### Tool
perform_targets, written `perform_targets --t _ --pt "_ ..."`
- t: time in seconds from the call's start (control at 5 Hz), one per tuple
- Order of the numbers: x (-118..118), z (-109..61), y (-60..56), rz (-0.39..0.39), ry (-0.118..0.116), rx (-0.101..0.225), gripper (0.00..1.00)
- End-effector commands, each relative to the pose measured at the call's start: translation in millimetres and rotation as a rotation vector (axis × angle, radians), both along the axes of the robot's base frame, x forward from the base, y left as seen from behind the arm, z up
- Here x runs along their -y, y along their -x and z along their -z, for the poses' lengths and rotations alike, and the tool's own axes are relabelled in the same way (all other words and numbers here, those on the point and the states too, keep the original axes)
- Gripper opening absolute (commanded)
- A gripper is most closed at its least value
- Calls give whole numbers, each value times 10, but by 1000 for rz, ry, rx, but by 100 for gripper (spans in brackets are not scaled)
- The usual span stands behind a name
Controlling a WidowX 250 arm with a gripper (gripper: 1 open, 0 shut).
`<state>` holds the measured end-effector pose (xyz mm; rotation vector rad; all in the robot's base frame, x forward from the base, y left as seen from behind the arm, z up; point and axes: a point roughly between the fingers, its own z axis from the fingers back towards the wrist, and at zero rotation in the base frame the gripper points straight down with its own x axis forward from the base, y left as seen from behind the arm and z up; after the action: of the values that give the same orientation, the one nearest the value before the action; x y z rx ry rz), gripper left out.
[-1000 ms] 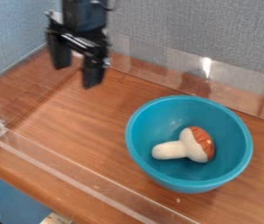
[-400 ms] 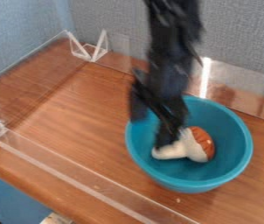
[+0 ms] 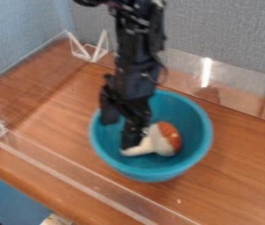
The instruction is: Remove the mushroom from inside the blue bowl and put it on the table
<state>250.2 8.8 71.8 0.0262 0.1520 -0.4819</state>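
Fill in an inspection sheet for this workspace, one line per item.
Surface: brown wood-grain table, clear walls along its edges
Mushroom: inside the bowl, lying on its side, white stem and orange-brown cap
Blue bowl: upright on the table, round and deep
Clutter: white wire-like frame at the table's far edge
Gripper: dark, blurred, reaching into the bowl beside the mushroom; jaws open, contact with the mushroom unclear
Cables: a thin dark one beside the arm
Surroundings: grey textured panel behind, bluish panel at image left

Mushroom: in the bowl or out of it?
Still in: the mushroom lies on its side inside the blue bowl, its cap and stem within the rim, beside the gripper.
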Motion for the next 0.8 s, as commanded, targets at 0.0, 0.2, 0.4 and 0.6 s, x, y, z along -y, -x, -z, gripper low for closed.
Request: perform_targets --t 0.0,0.2,0.4,0.6 --pt "-30 -83 -135 1 4 69 100" --pt "-33 -33 -160 -5 5 67 100" --pt "-32 15 -182 -9 8 64 100" --pt "-29 65 -204 -12 11 61 100"
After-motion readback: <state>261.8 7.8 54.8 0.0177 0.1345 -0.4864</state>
